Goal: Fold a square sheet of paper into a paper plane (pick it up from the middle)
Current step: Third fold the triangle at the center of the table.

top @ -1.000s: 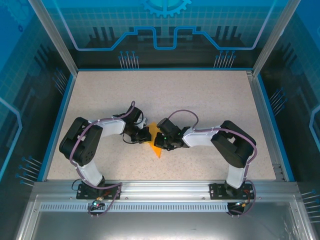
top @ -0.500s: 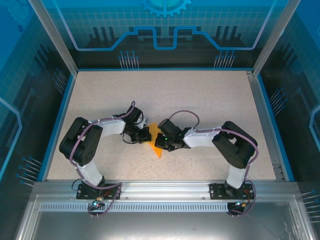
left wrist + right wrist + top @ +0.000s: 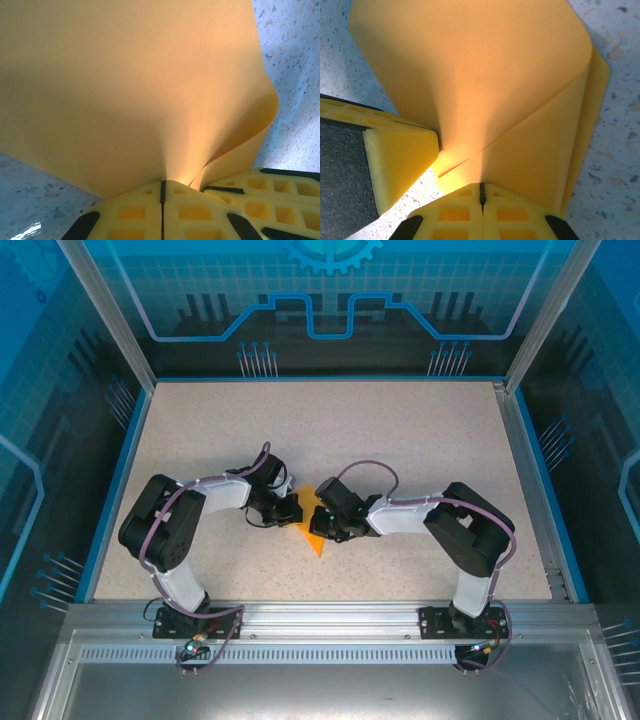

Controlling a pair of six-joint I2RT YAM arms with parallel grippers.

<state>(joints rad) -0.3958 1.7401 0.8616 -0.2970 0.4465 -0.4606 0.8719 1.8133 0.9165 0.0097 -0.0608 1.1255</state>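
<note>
Room: Blue see-through walls [image 3: 330, 310] stand around a pale, speckled table [image 3: 400, 440].

Paper place: The orange-yellow sheet of paper [image 3: 312, 532] is near the middle of the table, a bit toward the near edge. It sits right between the two grippers.

Paper shape: It is partly folded. From above, one sharp corner points at the near edge of the table. Up close, the paper lifts off the table and curls over. One flap lies on top of another.

Left gripper: The left gripper [image 3: 162, 186] has its two yellow fingers pressed tight together. The paper comes out from between them, so it is pinching the paper.

Right gripper: The right gripper [image 3: 481, 190] also has its fingers squeezed together on the paper. It pinches the paper from the other side.

Grippers together: The two grippers are just beside each other, face to face over the paper. In the right wrist view, a yellow finger of the left gripper sits close by and touches the paper.

Arms: The left arm [image 3: 170, 530] and the right arm [image 3: 465, 535] are white and black. Both bend inward toward the middle. Purple cables [image 3: 365, 468] loop along them.

Near edge: The arms are fixed to a grey metal rail [image 3: 330, 625].
</note>
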